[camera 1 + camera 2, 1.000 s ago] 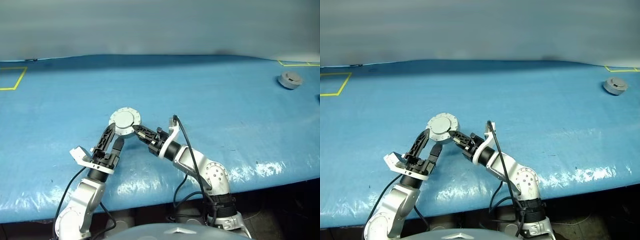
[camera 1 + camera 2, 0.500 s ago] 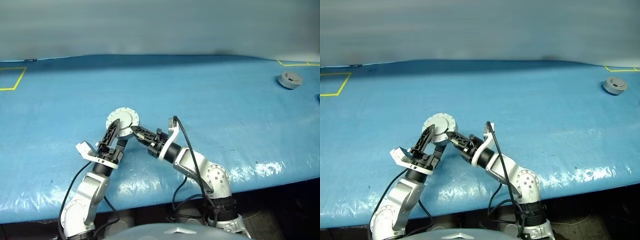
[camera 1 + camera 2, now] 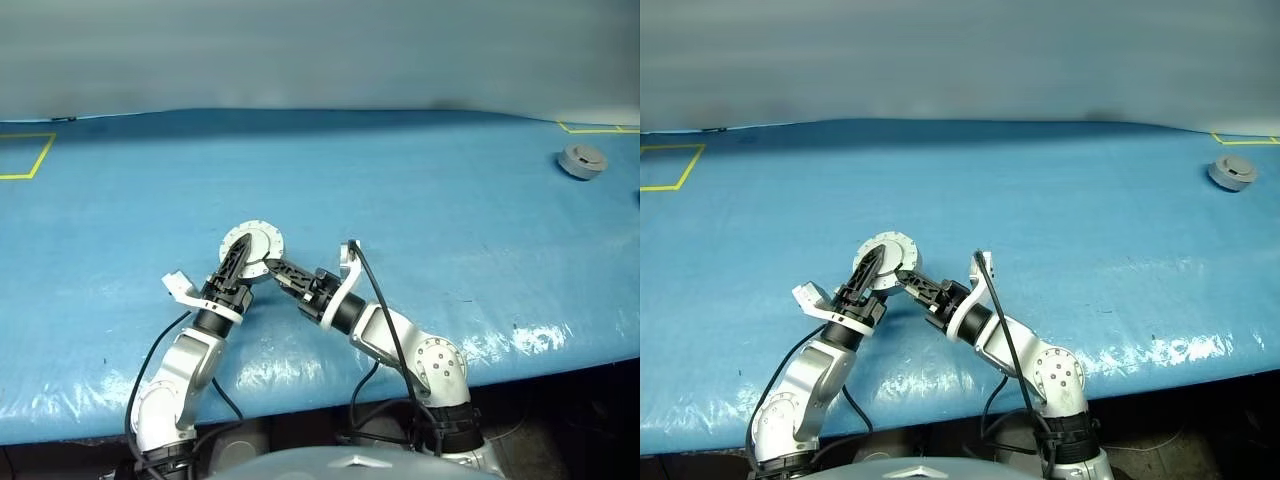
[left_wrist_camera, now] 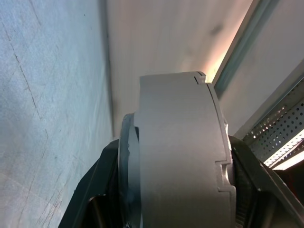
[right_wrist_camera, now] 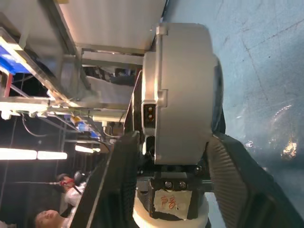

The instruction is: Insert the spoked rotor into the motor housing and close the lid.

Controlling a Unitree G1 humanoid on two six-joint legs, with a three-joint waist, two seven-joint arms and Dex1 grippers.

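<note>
A round silver-grey motor housing, with its lid shut flat on top, is held just above a blue-covered bench, near its front edge. The left hand is clamped across the housing, one black finger on each flat face, as seen in the left wrist view. The right hand reaches in from the other side, and its fingers straddle the housing's thickness; whether they press on it or stand slightly apart cannot be told. The housing looks like stiff machined metal, probably fairly heavy for its size, smooth and likely to slip under hard finger pads, but not fragile. It is judged best taken across its two flat faces or around the stepped rim, clear of the hinge notch, so that the lid is kept closed. The spoked rotor is presumably enclosed. Counted on the bench are one housing with one lid, two hands, and one separate grey puck well apart near the far right corner, beside yellow tape marks.
</note>
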